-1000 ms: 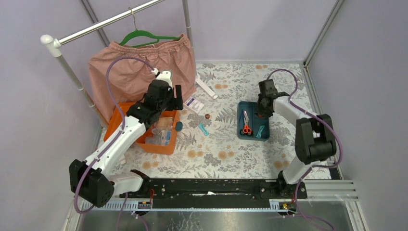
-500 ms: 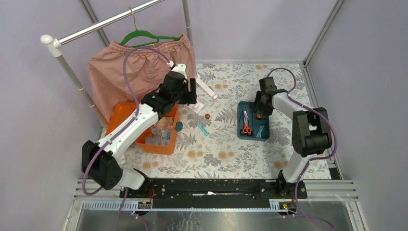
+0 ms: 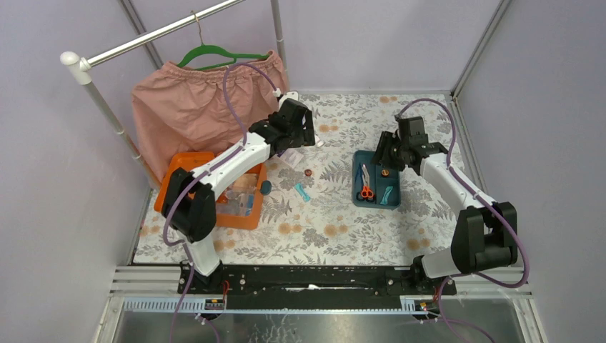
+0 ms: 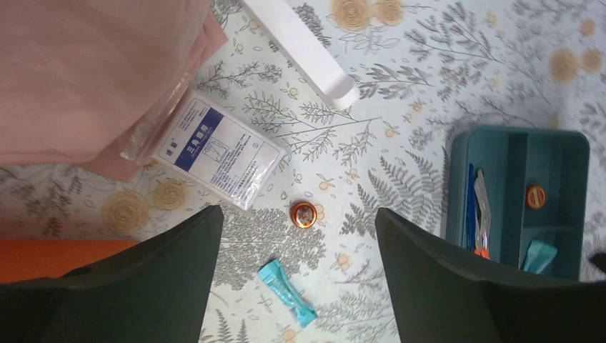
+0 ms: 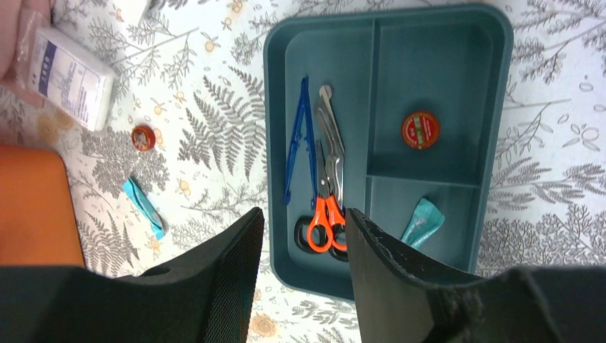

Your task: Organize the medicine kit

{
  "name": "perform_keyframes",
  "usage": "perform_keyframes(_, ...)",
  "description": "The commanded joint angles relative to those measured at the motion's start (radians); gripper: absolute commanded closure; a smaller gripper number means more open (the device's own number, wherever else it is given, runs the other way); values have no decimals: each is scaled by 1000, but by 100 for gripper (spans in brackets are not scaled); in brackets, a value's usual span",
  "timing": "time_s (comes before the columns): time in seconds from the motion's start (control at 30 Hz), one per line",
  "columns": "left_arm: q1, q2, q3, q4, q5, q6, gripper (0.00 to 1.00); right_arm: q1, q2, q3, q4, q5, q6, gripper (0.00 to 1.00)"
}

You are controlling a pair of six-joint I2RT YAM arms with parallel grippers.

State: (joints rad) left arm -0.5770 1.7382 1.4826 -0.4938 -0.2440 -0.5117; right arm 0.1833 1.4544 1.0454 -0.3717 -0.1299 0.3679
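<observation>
Orange plastic box with hinged lid (image 3: 236, 220) sits at the floral worktop's (image 3: 336, 229) left side, its dark teal divided insert tray (image 5: 493, 107) well apart to the right. Left end effector (image 3: 306, 132) hovers wide open, empty. Right end effector (image 5: 304, 214) hangs above the tray, jaws apart, holding nothing.

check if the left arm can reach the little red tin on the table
Probably yes: the left tool hangs open above the red tin, which lies clear of the white packet and blue wrapper.
</observation>
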Motion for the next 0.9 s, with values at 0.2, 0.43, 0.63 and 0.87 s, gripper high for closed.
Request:
perform_keyframes(0.2,-11,173,147,-111,-178,-333,1,6,-113,-102,5,-41,29,46)
perform_keyframes(0.43,-17,365,360,-380,-268,-547,1,7,-129,-129,24,-43,35,46)
perform_keyframes(0.63,-12,380,344,-425,-289,-660,1,7,-134,-151,35,-37,35,46)
perform_keyframes(0.87,29,394,328,-408,-273,-694,2,7,-155,-179,46,-23,41,46)
